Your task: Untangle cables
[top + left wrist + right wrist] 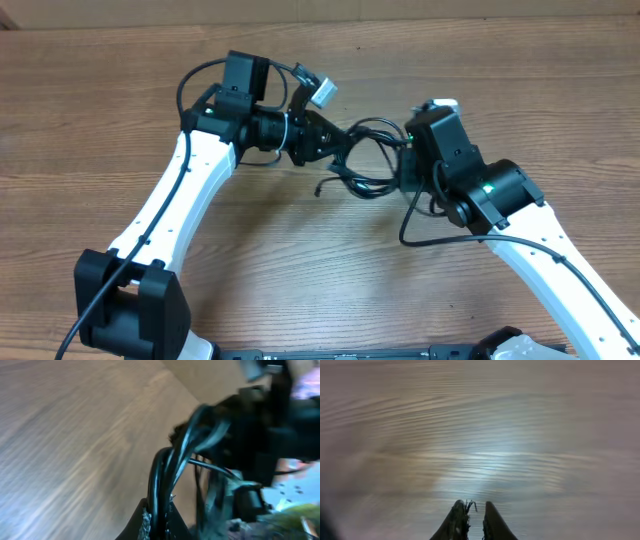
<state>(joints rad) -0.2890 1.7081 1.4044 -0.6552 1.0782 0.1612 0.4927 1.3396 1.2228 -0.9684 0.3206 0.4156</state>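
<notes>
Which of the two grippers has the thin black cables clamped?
The left gripper: thin black flexible cables run out from between its jaws; the right gripper frames only bare wooden table.

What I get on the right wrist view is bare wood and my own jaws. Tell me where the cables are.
Observer: In the overhead view, the cables sit in a tangle between the left arm and the right arm.
Operator: Report the left gripper.
Observer: The left gripper is shut on the cables. In the left wrist view, several strands run up from between its jaws.
Operator: Give me any free end.
Observer: One loose end sticks out of the tangle on the left arm's side, over the table.
</notes>
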